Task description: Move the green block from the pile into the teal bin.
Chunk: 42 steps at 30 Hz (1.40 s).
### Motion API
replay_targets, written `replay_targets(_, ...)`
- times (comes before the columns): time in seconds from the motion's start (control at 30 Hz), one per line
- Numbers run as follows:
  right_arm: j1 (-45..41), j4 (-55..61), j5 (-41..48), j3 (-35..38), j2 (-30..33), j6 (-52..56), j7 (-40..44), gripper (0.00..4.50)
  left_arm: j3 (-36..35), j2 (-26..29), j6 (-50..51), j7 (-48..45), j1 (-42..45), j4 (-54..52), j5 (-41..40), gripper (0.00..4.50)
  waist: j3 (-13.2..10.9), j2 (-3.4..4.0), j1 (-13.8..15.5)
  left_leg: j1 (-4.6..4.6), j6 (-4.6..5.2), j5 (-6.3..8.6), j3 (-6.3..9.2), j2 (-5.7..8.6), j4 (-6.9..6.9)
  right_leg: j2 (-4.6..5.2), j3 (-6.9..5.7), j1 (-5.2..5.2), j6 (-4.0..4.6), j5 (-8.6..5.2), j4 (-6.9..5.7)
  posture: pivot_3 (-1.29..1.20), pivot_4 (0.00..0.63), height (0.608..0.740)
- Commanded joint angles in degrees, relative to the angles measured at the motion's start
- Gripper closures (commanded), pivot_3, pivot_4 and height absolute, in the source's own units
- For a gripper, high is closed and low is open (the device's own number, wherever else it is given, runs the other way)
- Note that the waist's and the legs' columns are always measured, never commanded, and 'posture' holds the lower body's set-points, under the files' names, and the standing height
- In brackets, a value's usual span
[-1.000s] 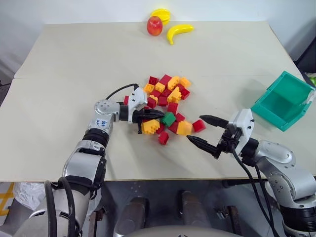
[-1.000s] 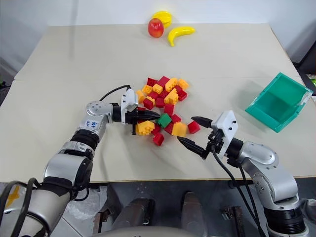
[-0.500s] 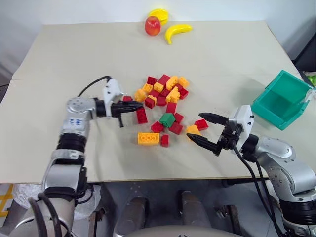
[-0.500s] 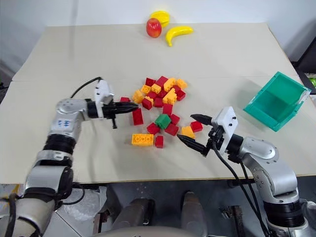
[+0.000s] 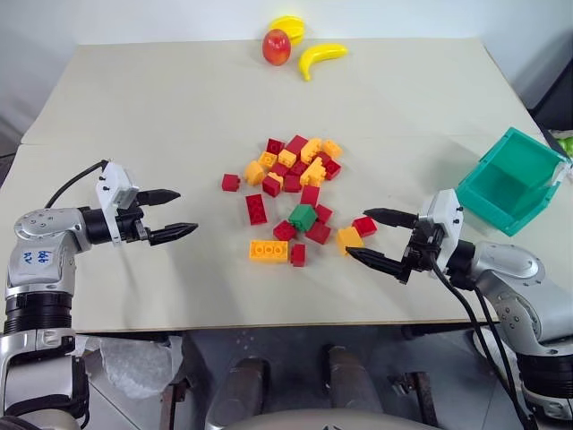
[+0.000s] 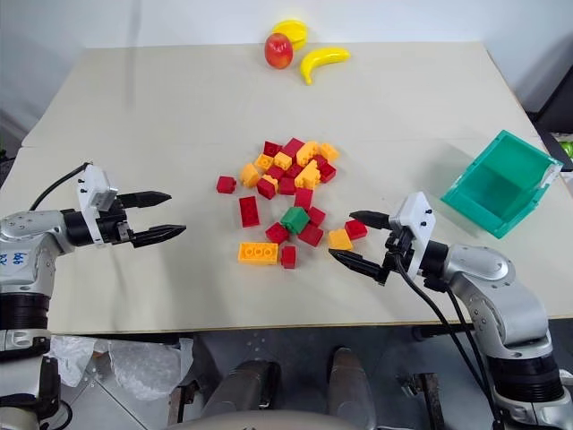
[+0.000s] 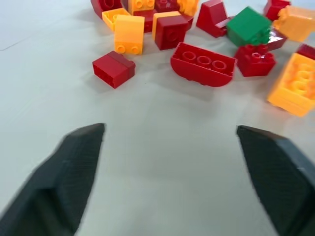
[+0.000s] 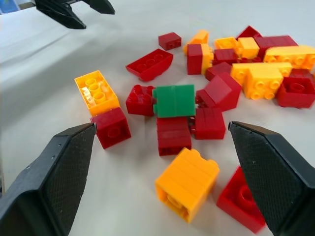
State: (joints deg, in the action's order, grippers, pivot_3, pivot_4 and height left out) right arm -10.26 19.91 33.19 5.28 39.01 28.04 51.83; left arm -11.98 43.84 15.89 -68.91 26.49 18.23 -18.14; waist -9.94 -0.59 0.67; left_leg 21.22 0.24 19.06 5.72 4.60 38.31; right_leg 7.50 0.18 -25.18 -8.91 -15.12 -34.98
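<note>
One teal bin (image 5: 512, 181) | holds nothing | green block (image 5: 303, 216) among pile (image 5: 295, 184)

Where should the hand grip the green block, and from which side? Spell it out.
Grip the green block across its two free side faces, coming down from above. It rests tilted on red bricks that crowd its lower edges, so a level approach would probably shove them. The right hand, open and near, seems better placed than the left hand.

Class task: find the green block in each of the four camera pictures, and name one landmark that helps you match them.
Left eye view: green block, centre, at the pile's near edge.
Right eye view: centre.
Left wrist view: upper right.
Right wrist view: centre.
Shared landmark: the long red brick beside it.
</note>
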Motion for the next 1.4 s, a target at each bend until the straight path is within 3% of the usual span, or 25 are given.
replay_targets(0.03, -0.8, 1.3, 1.1, 1.1, 0.5, 0.3, 0.3, 0.00, -0.2, -0.3, -0.6, 0.0, 0.9, -3.2, -2.2, 0.03, 0.0, 0.00, 0.1, 0.00, 0.00, 0.00, 0.00, 0.00, -0.01, 0.00, 0.00, 0.00, 0.00, 0.00, 0.00, 0.00, 0.150, 0.740)
replay_targets(0.33, -0.6, 5.4, 1.5, 0.5, 1.2, 3.7, -1.1, 0.00, 2.2, -2.4, -0.1, -1.1, 2.2, -3.1, -3.7, 0.03, 0.0, 0.00, -0.2, 0.00, -0.01, 0.00, -0.02, -0.04, -0.04, -0.05, 0.00, -0.03, 0.00, 0.00, -0.01, 0.00, 0.150, 0.740)
replay_targets(0.5, -8.8, 7.0, -1.4, -8.7, -0.7, 11.2, -5.5, 0.00, 2.3, -2.7, -1.7, -3.0, 2.5, -0.7, -4.4, 0.03, 0.0, 0.00, -1.1, -0.01, -0.03, -0.01, -0.04, -0.05, -0.01, -0.04, 0.01, -0.04, 0.04, 0.02, -0.02, 0.00, 0.150, 0.740)
replay_targets(0.7, -20.7, -0.9, -8.7, -19.1, -4.1, 16.9, -9.0, 0.00, 1.6, -3.1, -4.0, -5.7, 3.0, 2.6, -5.8, 0.03, 0.0, 0.00, -0.9, 0.02, -0.15, -0.08, -0.09, -0.17, -0.04, -0.12, -0.01, -0.20, 0.20, 0.08, -0.06, 0.00, 0.150, 0.740)
replay_targets(0.8, -26.8, -9.0, -12.6, -22.8, -8.9, 18.3, -11.3, 0.00, 0.5, -4.3, -10.5, -8.3, 2.5, 4.5, -6.7, 0.03, 0.0, 0.00, -0.9, 0.07, -0.14, -0.08, -0.10, -0.14, -0.02, -0.11, -0.02, -0.23, 0.21, 0.09, -0.10, 0.00, 0.150, 0.740)
replay_targets(1.07, -33.0, -23.0, -19.4, -28.1, -16.5, 14.4, -10.4, 0.00, -1.4, -6.2, -13.5, -10.4, -2.0, 1.4, -10.3, 0.03, 0.0, 0.01, -2.0, 0.08, -0.15, -0.08, -0.11, -0.16, -0.10, -0.11, -0.07, -0.30, 0.22, 0.09, -0.09, 0.00, 0.150, 0.740)
replay_targets(1.17, -34.0, -24.5, -19.8, -27.5, -17.8, 14.7, -10.1, 0.54, -1.6, -6.4, -13.0, -10.0, -3.4, -0.2, -11.0, 0.00, 0.0, 0.00, -2.3, 0.08, -0.16, -0.09, -0.11, -0.16, -0.06, -0.11, -0.07, -0.29, 0.22, 0.09, -0.13, 0.00, 0.150, 0.740)
replay_targets(1.3, -33.8, -22.8, -19.2, -26.0, -17.7, 14.9, -8.6, 1.74, -1.9, -6.3, -12.9, -9.9, -4.4, -1.3, -11.5, 0.00, 0.0, 0.02, -2.4, 0.01, -0.23, -0.13, -0.12, -0.17, -0.01, -0.13, -0.03, -0.29, 0.25, 0.11, -0.32, 0.00, 0.150, 0.740)
replay_targets(1.4, -33.2, -20.4, -18.3, -24.9, -16.7, 16.0, -7.2, 2.38, -1.8, -6.2, -12.6, -9.8, -4.6, -1.5, -11.6, 0.00, 0.0, 0.03, -2.3, -0.01, -0.24, -0.13, -0.12, -0.20, -0.01, -0.16, -0.02, -0.30, 0.28, 0.10, -0.36, 0.00, 0.150, 0.740)
